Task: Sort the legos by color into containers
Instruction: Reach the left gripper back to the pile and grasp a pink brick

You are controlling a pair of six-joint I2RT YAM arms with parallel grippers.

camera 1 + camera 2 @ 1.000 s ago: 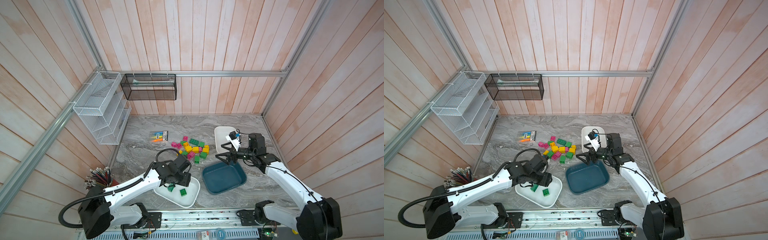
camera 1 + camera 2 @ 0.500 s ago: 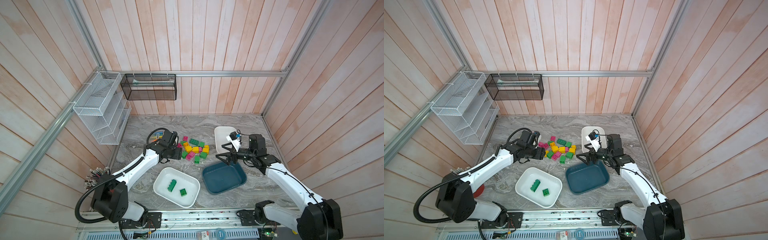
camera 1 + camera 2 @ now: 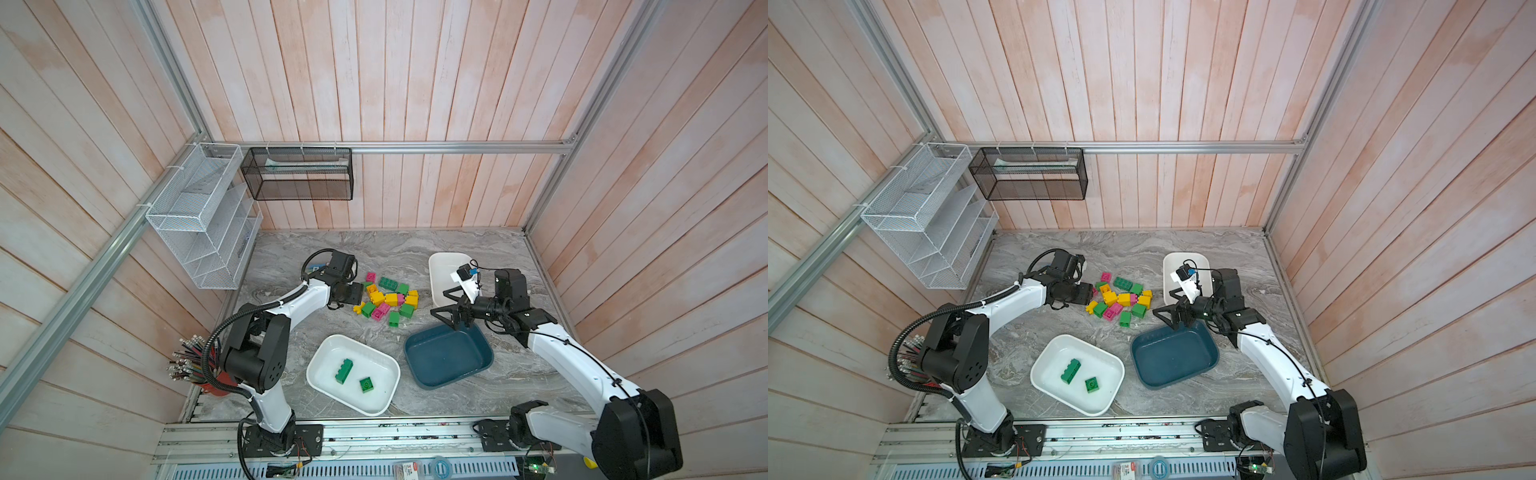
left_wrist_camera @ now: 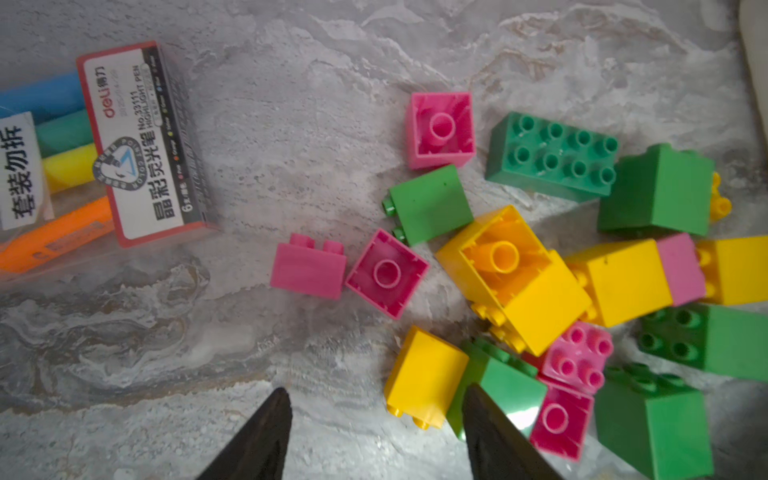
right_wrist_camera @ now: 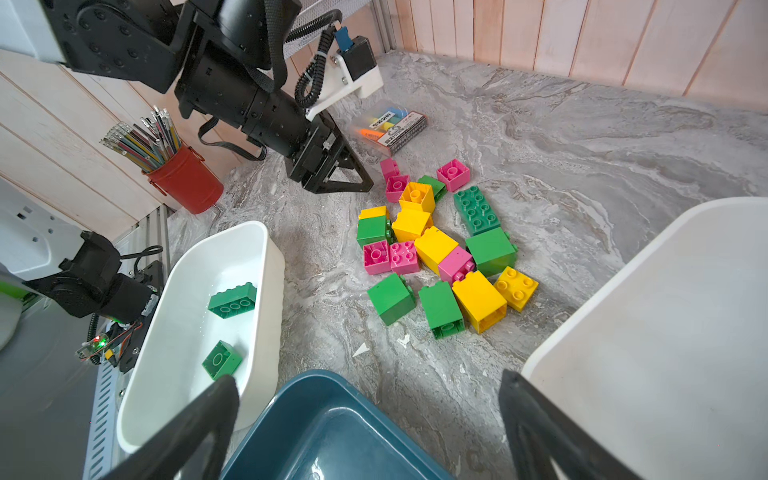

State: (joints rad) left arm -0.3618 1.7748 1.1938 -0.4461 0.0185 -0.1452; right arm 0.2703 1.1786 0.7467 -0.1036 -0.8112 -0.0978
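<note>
Green, yellow and pink legos [image 3: 388,297] lie in a loose pile at mid-table. My left gripper [image 3: 356,293] sits low at the pile's left edge, open and empty. In the left wrist view its fingertips [image 4: 282,395] flank bare table, with a yellow brick [image 4: 424,376] just ahead and a green brick [image 4: 503,382] behind one finger. The front white container [image 3: 374,357] holds two green bricks [image 3: 344,370]. My right gripper [image 3: 451,316] hangs wide open and empty over the far rim of the teal container [image 3: 449,361]. Another white container [image 3: 440,266] stands at the back right.
A highlighter pack [image 5: 390,124] lies behind the pile on the left, partly under my left arm. A red pencil cup [image 5: 185,178] stands at the front left corner. A white wire basket [image 3: 199,216] and a black mesh basket [image 3: 297,174] hang on the walls.
My left gripper has swung from above the front white container back to the left edge of the pile. The right arm has stayed where it was.
</note>
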